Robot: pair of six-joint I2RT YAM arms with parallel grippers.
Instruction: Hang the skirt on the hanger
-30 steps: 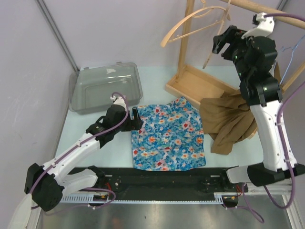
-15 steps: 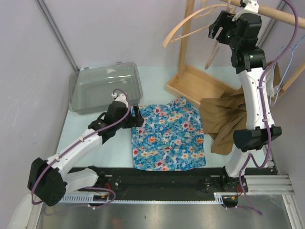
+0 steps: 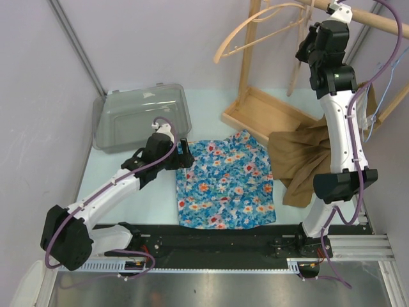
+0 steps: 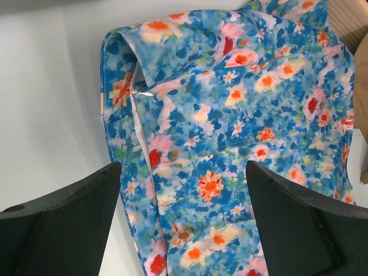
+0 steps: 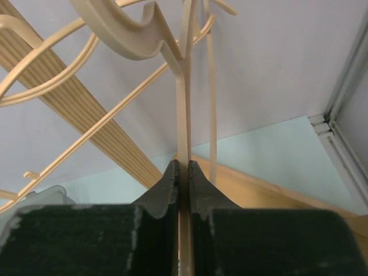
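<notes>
Right gripper (image 5: 183,168) pinching hanger (image 5: 183,109) | left gripper (image 4: 183,178) spread | one skirt (image 4: 247,103)

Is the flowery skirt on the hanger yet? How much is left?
Not yet; nothing is finished. The flowery skirt lies flat, off the wooden hanger. In hand: the right gripper is pinched shut on the hanger, and the left gripper hangs open over the skirt. Left: grab the skirt, lift it and put it on the hanger.

High rear view over table (image 3: 211,121), wrist views close on skirt (image 4: 230,144), hanger (image 5: 183,115)
</notes>
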